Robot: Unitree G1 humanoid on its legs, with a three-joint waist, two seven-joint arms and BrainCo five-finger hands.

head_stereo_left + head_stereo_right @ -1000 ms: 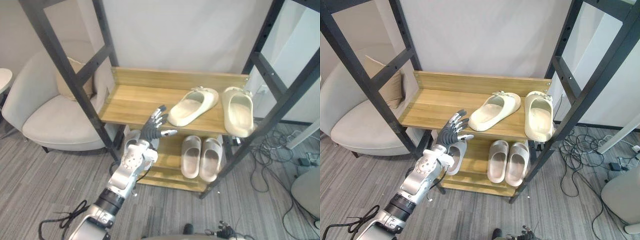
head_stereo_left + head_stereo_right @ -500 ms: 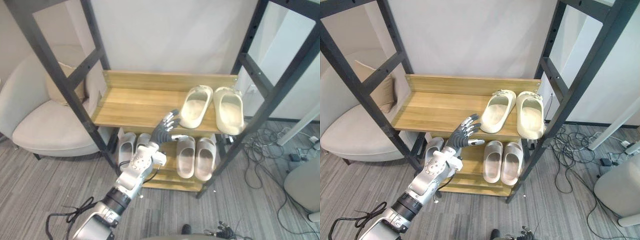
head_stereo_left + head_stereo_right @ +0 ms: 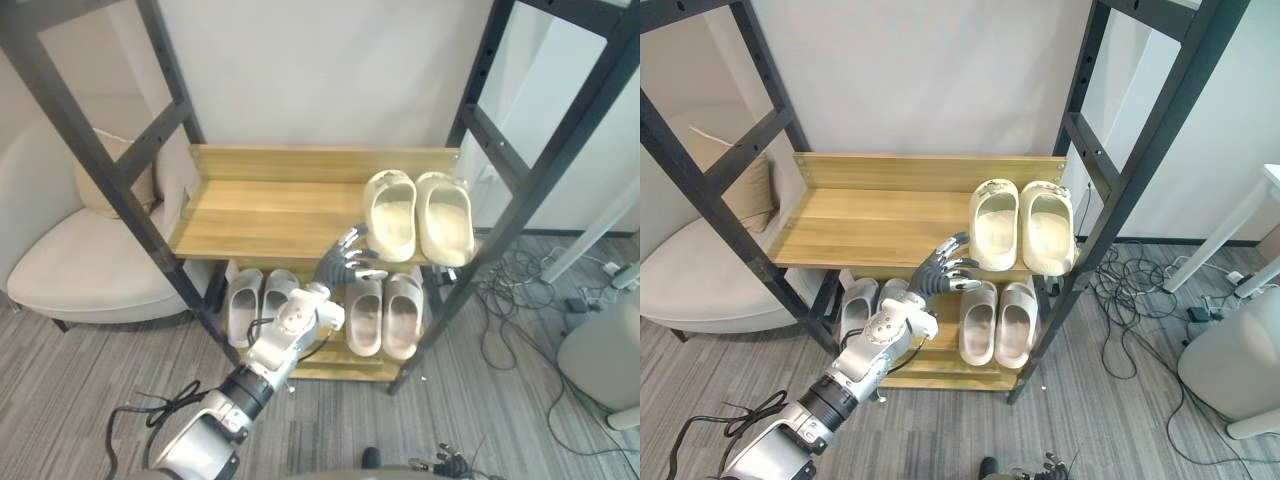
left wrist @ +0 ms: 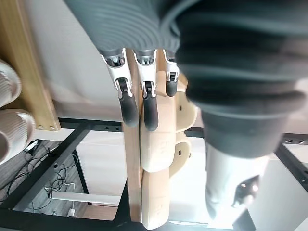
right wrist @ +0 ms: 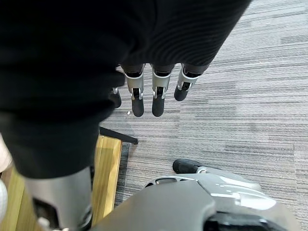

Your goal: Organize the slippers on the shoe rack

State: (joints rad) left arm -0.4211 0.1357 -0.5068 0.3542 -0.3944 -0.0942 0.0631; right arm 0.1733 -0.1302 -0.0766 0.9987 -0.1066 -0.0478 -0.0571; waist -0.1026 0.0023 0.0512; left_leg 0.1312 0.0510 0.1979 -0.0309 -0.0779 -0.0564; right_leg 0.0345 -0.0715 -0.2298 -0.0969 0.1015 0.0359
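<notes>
Two hands were open and held nothing. Nearest, the right hand (image 5: 144, 98) hung with straight fingers over the grey carpet (image 5: 231, 96). Further out, the left hand (image 3: 345, 264) was raised in front of the shoe rack (image 3: 150, 160), its fingers spread and relaxed at the front edge of the upper shelf (image 3: 260, 215). Its fingertips lay just beside the heel of the nearer cream slipper; whether they touched it could not be told. Behind and below that hand, the lower shelf (image 3: 330, 372) carried a left pair of grey slippers (image 3: 245, 305) and a right pair of grey slippers (image 3: 403, 315), each pair set side by side. On the right end of the upper shelf the cream slippers (image 3: 392, 212) stood side by side, close together, heels toward the front and toes toward the back board. Left of the rack sat a pale armchair (image 3: 80, 270), and loose cables (image 3: 520, 290) lay on the floor to its right. Beyond the rack rose a white wall (image 3: 320, 70).
</notes>
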